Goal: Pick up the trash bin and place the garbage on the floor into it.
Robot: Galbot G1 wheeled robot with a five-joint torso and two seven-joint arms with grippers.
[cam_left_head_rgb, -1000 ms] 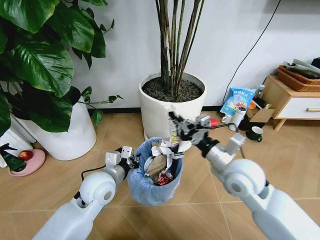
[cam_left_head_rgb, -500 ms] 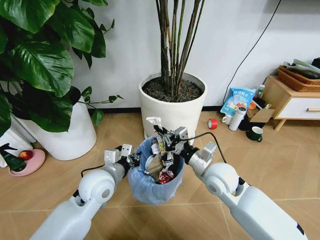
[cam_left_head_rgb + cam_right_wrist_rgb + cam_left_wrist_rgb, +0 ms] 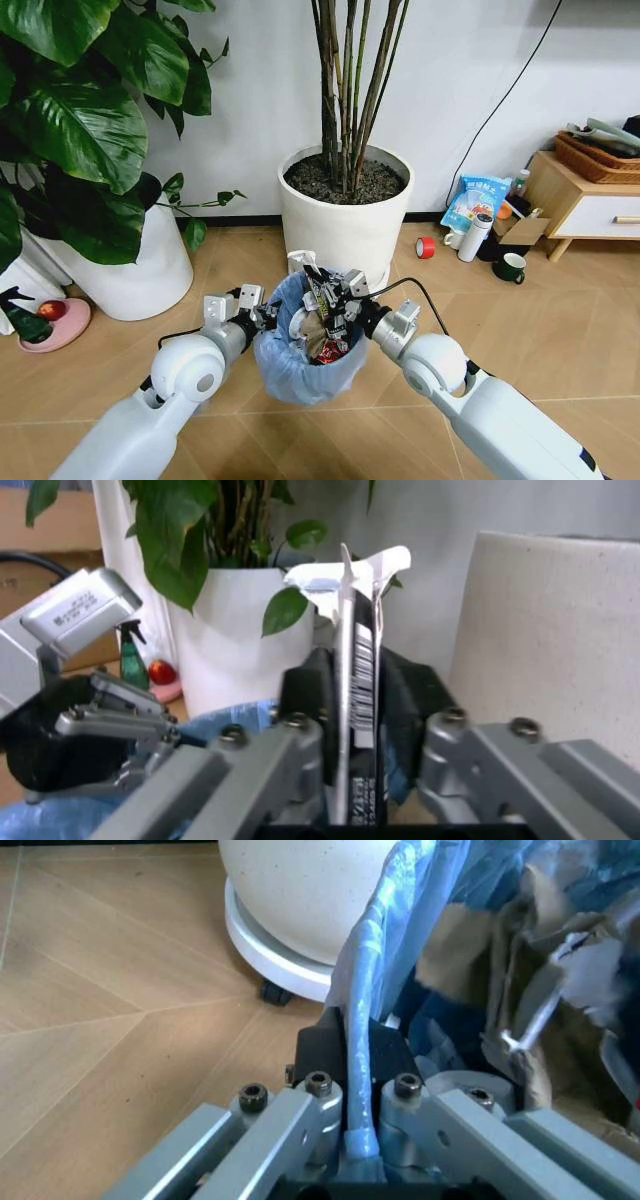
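The left gripper [image 3: 355,1087] holds the small round trash bin [image 3: 303,362], lined with a crinkly light-blue plastic bag, above the tan chevron-plank floor [image 3: 560,330], its 2 fingers clamped on the bag-covered rim. Over the bin's open mouth, the right gripper [image 3: 330,296] has its fingers slightly open around a flat, crumpled printed wrapper [image 3: 352,675] standing upright above the litter already inside. Just behind stands a large white plant pot [image 3: 345,215], with a second white pot [image 3: 140,270] to the left.

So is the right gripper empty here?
No: the right gripper is opening around a flat printed wrapper, still upright between its fingers over the bin.
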